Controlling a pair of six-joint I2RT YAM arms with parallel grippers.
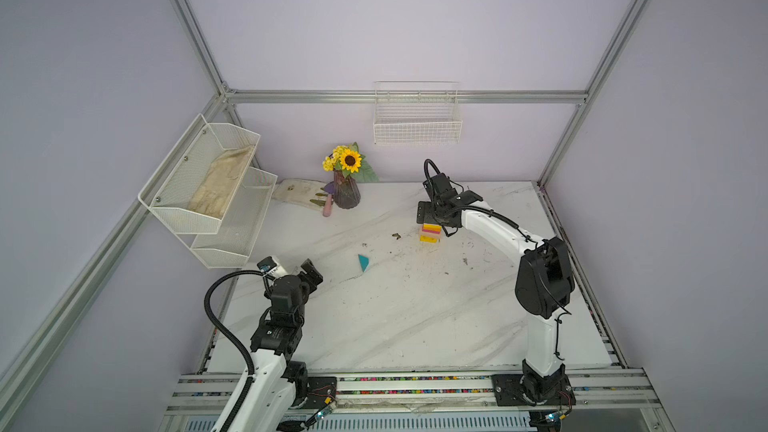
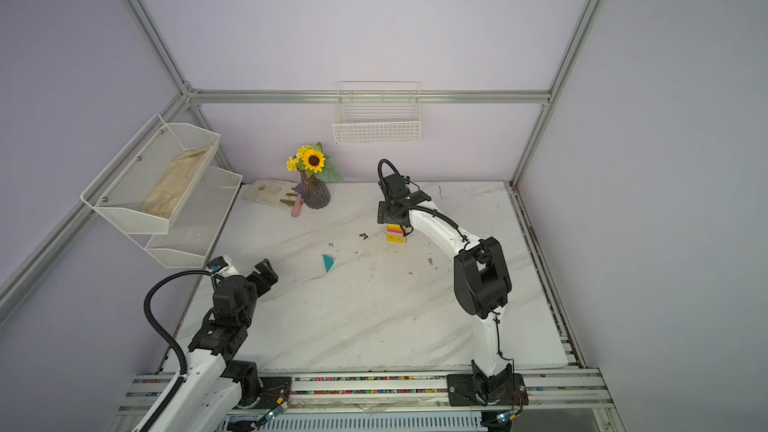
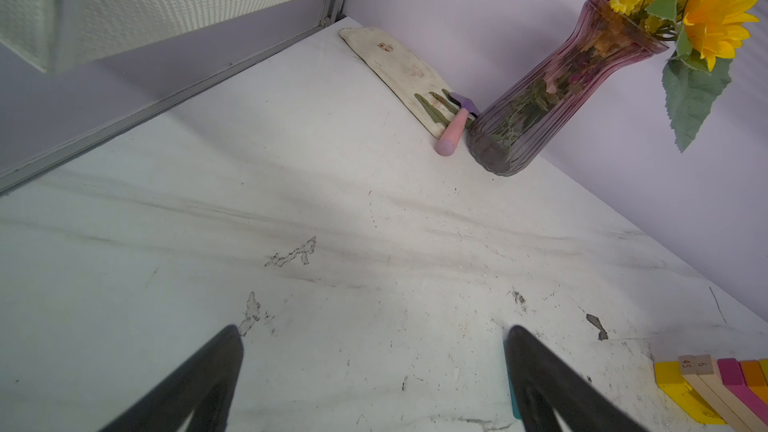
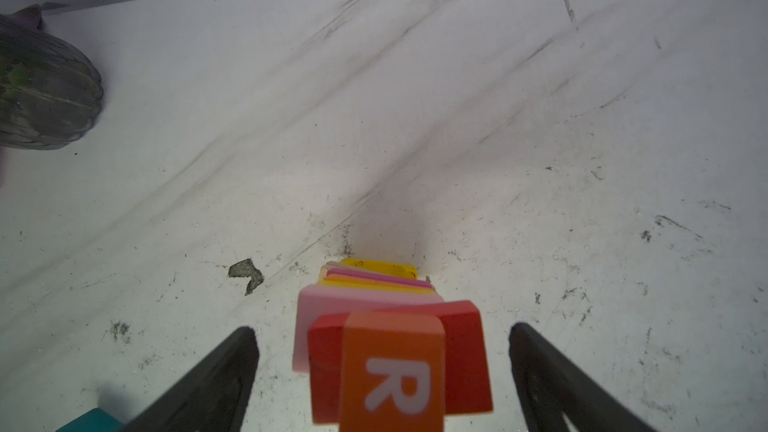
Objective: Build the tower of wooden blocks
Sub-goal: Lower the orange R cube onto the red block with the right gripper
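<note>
L pincer [image 1: 311,273] hangs low at the near-left of the worktop [image 1: 395,326], jaws spread about as wide as they go, nothing btwn them. Just to its right the teal triangle [image 1: 363,262] lies flat on the worktop, apart from everything. Its long edge runs roughly near-to-far w/ a slight slant, and the apex looks to point right, twd the tower side. Further right & back, well apart from the triangle, stands the tower [image 1: 430,233], long axis upright. It has the yellow slab [image 4: 382,268] at the base, thin coloured slabs above, then the pink slab [image 4: 316,305] and red block [image 4: 461,326], w/ the orange "R" cube [image 4: 392,371] on top, R face turned to the wrist cam. Layers aren't squared: the pink slab juts out one side, so the stack is a bit fanned. R pincer [image 4: 382,328] straddles the top, jaws wide, a clear gap either side of the cube, gripping nothing. Step in hand, as I read it, is getting the R pincer off w/o a nudge. Best to lift straight up along the tower's axis, no sideways swing til the tips clear the cube. The triangle then looks like the last piece: take it so the long edge ends level & facing down, then centre it on the cube. The cube top is small, so an off-centre drop could tip the roof or shove the fanned slabs.
</note>
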